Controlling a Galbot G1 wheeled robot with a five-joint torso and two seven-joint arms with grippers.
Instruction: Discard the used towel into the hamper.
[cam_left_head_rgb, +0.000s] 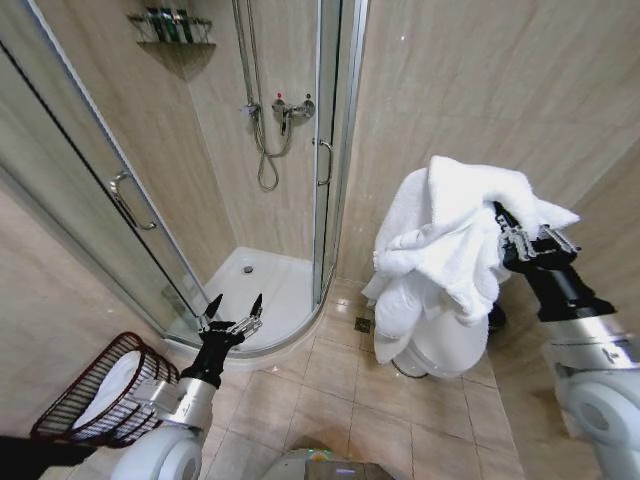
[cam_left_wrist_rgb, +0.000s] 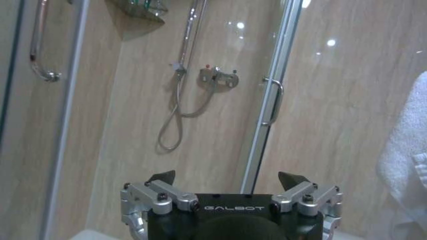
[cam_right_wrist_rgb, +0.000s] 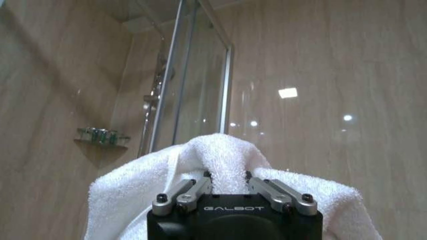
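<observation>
Towel's up in the air, hamper's way over on your left

Left to right: the hamper (cam_left_head_rgb: 95, 395) sits on the floor at far left by the shower door (cam_left_head_rgb: 95, 200), the left gripper (cam_left_head_rgb: 233, 310) hovers near it with fingers spread wide and empty, and the right gripper (cam_left_head_rgb: 520, 240) has its fingers pinched on a fold of the towel (cam_left_head_rgb: 450, 245), held high over the toilet (cam_left_head_rgb: 445, 345). I'd swing it across slowly, keeping the hanging bulk clear of the floor, and only let go right above the rim.

Beige-tiled bathroom (cam_left_head_rgb: 440, 90), glass shower (cam_left_head_rgb: 255, 290)
</observation>
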